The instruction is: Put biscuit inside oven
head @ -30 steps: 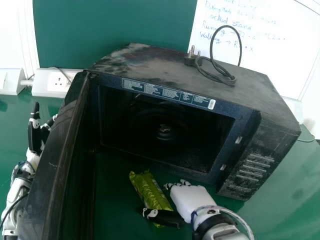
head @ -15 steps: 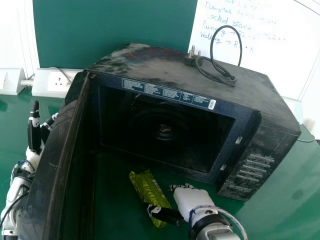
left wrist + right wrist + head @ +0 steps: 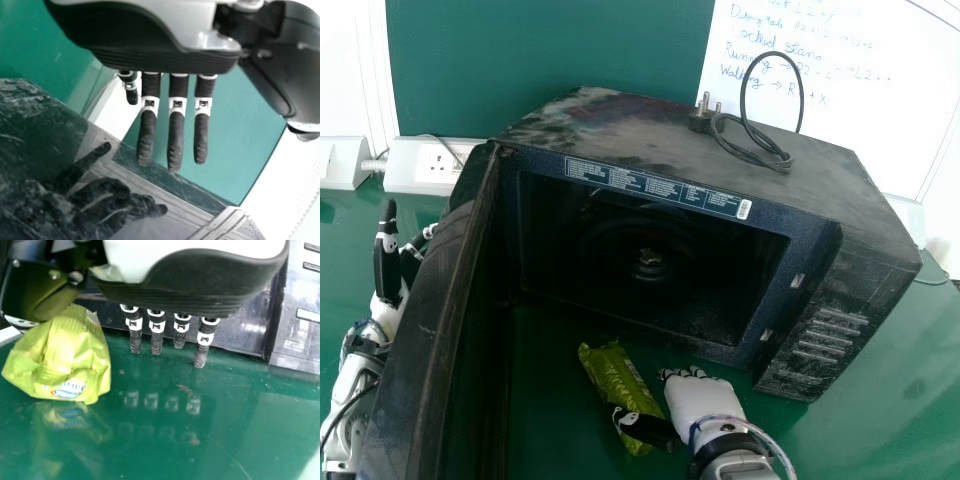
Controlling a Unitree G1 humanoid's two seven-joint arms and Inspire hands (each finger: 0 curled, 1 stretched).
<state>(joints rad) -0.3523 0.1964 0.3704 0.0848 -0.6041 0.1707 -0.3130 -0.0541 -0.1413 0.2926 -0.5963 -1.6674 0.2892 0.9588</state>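
Note:
The green biscuit packet (image 3: pixel 612 372) lies on the table before the open microwave oven (image 3: pixel 820 190). Beside its right edge is my right hand (image 3: pixel 702 398), open, with the thumb across the packet's near part. In the right wrist view the right hand (image 3: pixel 200 287) has relaxed fingers apart from the packet (image 3: pixel 65 357), which sits on the thumb's side. My left hand (image 3: pixel 386 265) is open at the outer side of the oven door (image 3: pixel 428 335). The left wrist view shows the left hand (image 3: pixel 176 132) with straight fingers beside the glossy door (image 3: pixel 35 150).
The oven's dark cavity (image 3: pixel 650 280) faces the packet, with the swung-out door bounding it on the left and the control panel (image 3: pixel 830 340) on the right. A cable with a plug (image 3: pixel 760 150) rests on the oven. Wall sockets (image 3: pixel 435 167) are behind at left.
My right wrist has shifted left, while its fingers have moved slightly right from the packet and the thumb slightly forward over it. The left hand has hardly moved.

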